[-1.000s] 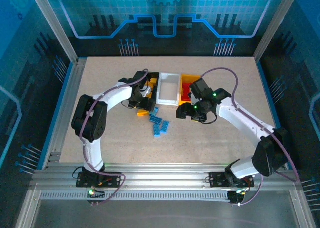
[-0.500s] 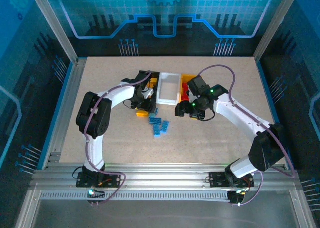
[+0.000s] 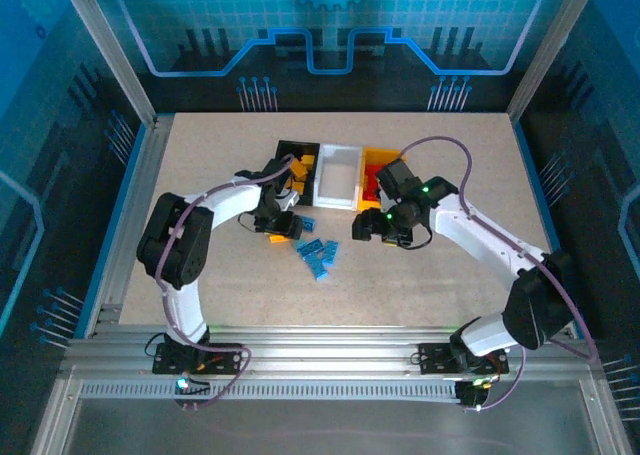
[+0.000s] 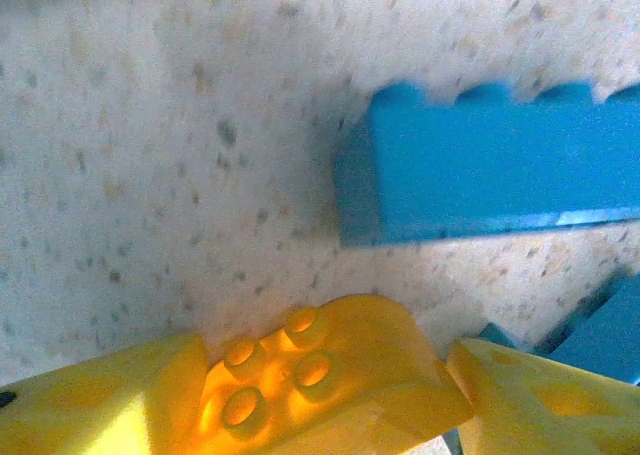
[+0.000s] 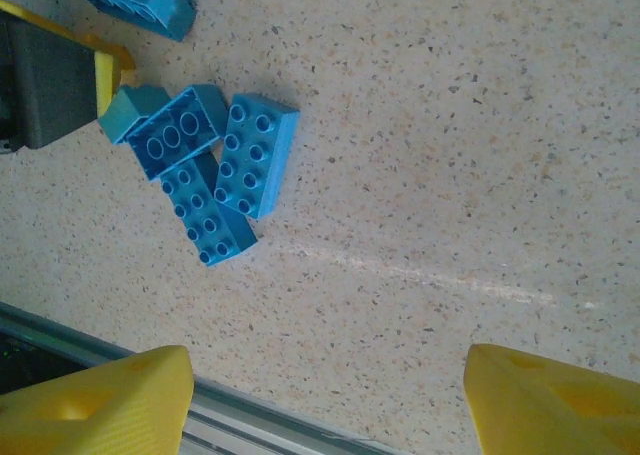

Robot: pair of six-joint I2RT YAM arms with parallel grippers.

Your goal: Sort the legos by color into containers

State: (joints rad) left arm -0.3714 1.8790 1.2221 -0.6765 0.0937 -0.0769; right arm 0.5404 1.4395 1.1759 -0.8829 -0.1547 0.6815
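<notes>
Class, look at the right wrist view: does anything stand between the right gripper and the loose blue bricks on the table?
Nothing visible does. The right gripper is open and holds nothing, and only bare table lies between its fingers and the cluster of blue bricks. The top view shows the same open stretch between them.

Blue legos lie clustered on the speckled table beyond the gaping gripper.

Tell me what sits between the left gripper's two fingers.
An orange-yellow brick, studs up, sits between the left gripper's fingers on the speckled table, seen in the left wrist view. Whether they pinch it is unclear.
</notes>
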